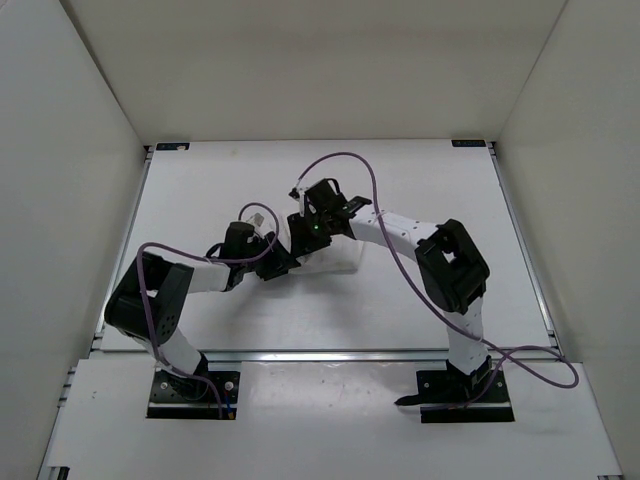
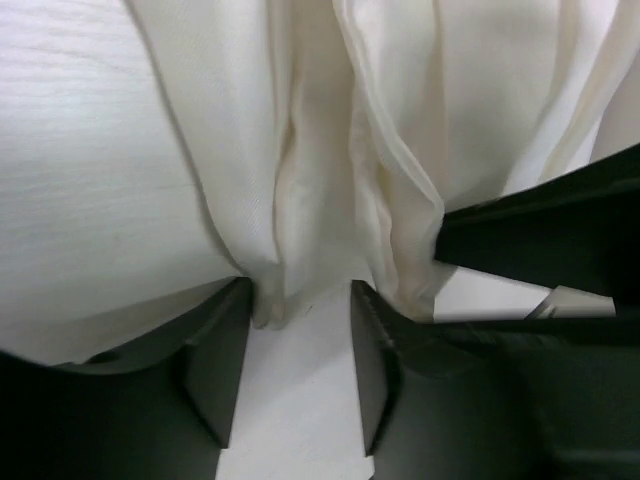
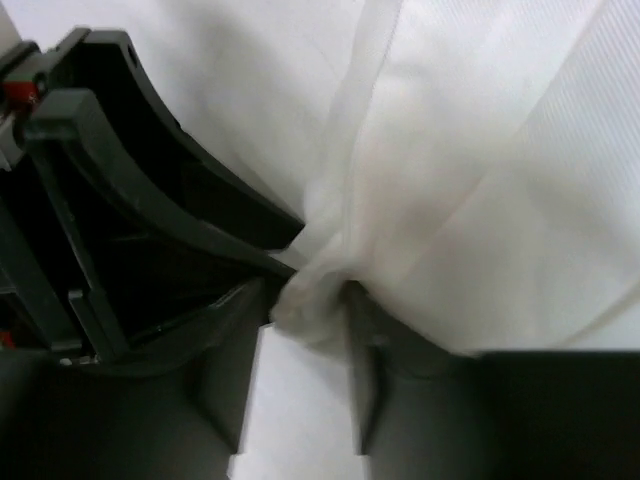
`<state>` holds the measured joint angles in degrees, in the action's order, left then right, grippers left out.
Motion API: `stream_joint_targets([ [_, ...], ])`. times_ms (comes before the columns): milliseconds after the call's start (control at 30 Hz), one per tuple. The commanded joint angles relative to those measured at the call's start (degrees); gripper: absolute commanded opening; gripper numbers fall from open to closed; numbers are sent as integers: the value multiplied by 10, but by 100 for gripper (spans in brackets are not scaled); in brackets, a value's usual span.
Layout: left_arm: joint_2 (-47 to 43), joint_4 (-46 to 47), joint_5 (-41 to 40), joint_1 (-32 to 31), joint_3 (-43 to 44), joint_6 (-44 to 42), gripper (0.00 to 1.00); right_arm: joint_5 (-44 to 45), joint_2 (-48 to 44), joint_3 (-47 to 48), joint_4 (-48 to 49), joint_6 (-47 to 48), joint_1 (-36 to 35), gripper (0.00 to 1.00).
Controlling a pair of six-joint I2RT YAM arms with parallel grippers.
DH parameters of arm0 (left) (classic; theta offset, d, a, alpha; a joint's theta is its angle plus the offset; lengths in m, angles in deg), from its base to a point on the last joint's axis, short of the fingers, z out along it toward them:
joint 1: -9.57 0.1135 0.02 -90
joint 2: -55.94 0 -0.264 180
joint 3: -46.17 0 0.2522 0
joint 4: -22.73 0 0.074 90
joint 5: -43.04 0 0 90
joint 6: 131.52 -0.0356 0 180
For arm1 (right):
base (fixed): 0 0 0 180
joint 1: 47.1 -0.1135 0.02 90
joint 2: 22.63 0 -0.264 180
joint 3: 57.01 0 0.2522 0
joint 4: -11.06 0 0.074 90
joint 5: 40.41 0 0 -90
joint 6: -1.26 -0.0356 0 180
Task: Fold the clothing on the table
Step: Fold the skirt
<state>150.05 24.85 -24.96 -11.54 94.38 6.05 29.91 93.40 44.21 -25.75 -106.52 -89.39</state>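
The clothing [image 1: 338, 262] is a folded white rectangle at about the centre of the table [image 1: 440, 200]. Both grippers sit on its 9 o'clock end. What shows of it from above runs roughly 9 to 3, free end toward 3 (white on white, so the outline is hard to pick out). Up close, the folds run lengthwise and converge on the fingers.

Left gripper [image 2: 300, 290]: jaws clearly apart, bare table visible in the gap. One fabric edge hangs just into the mouth, beside the finger at 9 o'clock in that view. Nothing looks clamped.

Right gripper [image 3: 305, 300]: jaws part-way apart, with a small gathered wad of cloth sitting right between the tips. I cannot tell if it's pinched or only resting there.

The two grippers are nearly touching. Each shows as a black shape at the edge of the other's wrist view.

Left arm: base at 7 o'clock, elbow swung out toward 9, forearm low and reaching toward 3 into the centre.

Right arm: base at 5 o'clock, elbow raised near 3, forearm stretched toward 10, wrist tipped down onto the cloth.

A purple cable [image 1: 372, 190] loops over the right forearm toward 12.
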Motion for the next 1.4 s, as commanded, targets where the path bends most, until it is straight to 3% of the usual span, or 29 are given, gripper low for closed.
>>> stream_joint_targets([
  [0, -40, 19, 17, 15, -36, 16, 57, -36, -76, 5, 19, -19, -2, 42],
  [67, -64, 37, 32, 33, -57, 32, 58, -33, -104, 11, 10, -15, -6, 54],
  [167, -103, 7, 21, 42, -70, 25, 61, -43, -157, -15, 26, -30, 8, 64],
  [367, -198, -41, 8, 62, -105, 13, 65, -78, -238, -133, 116, -69, 68, 68],
  [500, -260, -93, -2, 75, -111, 6, 66, -114, -185, -133, 150, -69, 111, 68],
  [600, -332, -139, -22, 82, -113, -8, 66, -137, -143, -154, 218, -94, 106, 52],
  [800, -452, -224, -28, 126, -138, -25, 69, -133, -50, -177, 274, -129, 54, 40],
  [967, -514, -278, -38, 130, -140, -34, 69, -95, 3, -127, 187, -95, 21, 42],
  [1100, -532, -299, -34, 135, -141, -44, 70, -45, -63, -98, 110, -46, 2, 44],
  [1133, -538, -306, -34, 138, -136, -49, 70, 1, -104, -85, 79, -17, -6, 47],
  [1167, -538, -316, -39, 135, -131, -57, 70, 46, -122, -80, 60, 1, -14, 56],
  [1200, -538, -324, -42, 135, -117, -63, 70, 73, -162, -77, 36, 27, -24, 86],
  [1233, -509, -352, -18, 130, -82, -107, 72, 111, -222, -86, -28, 38, -8, 99],
  [1300, -487, -372, -7, 128, -56, -135, 76, 94, -258, -98, -64, 39, 15, 99],
  [1367, -444, -429, -4, 117, 6, -181, 99, 104, -306, -144, -137, 46, 54, 99],
])
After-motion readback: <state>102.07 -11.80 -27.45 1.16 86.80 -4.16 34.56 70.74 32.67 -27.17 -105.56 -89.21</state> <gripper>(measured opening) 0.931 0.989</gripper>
